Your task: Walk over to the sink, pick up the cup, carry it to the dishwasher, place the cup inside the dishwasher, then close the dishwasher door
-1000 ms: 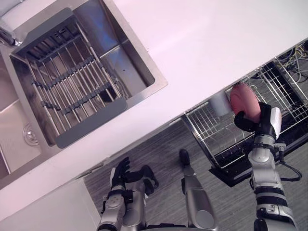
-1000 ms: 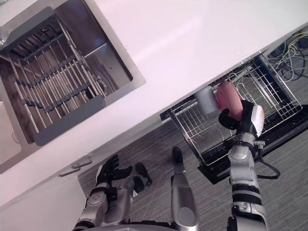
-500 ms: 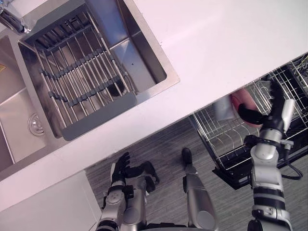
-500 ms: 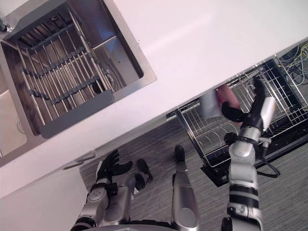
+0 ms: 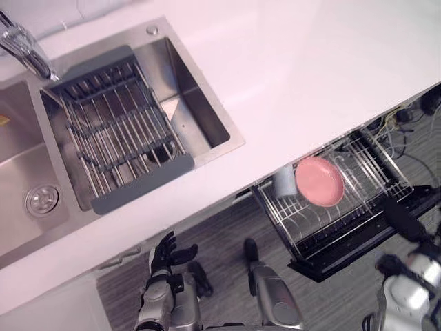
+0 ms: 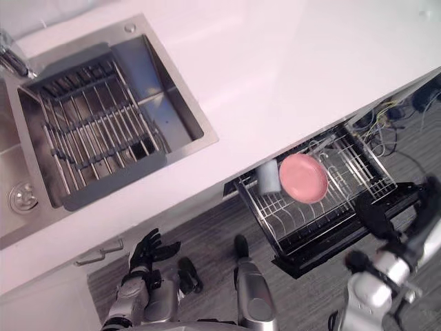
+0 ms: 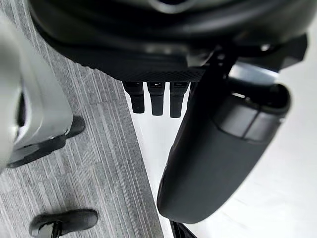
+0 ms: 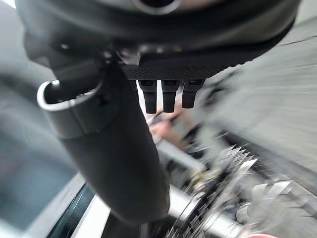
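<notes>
— Since the pink cup (image 5: 319, 181) sits in the dishwasher rack (image 5: 306, 224) at the right of the frame, how would it handle?
— Light, stiff, probably slick, I judge; take it by the rim. Its round face points up at the camera, axis near upright. The right hand (image 8: 114, 148) has straight fingers and holds nothing; the left hand (image 5: 164, 254) hangs relaxed, empty

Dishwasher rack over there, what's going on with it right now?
The pink cup sits in the pulled-out dishwasher rack, next to a grey cup. The robot's right hand is open in front of the rack, holding nothing. Its left hand hangs open low at its side. The dishwasher is not yet closed.
</notes>
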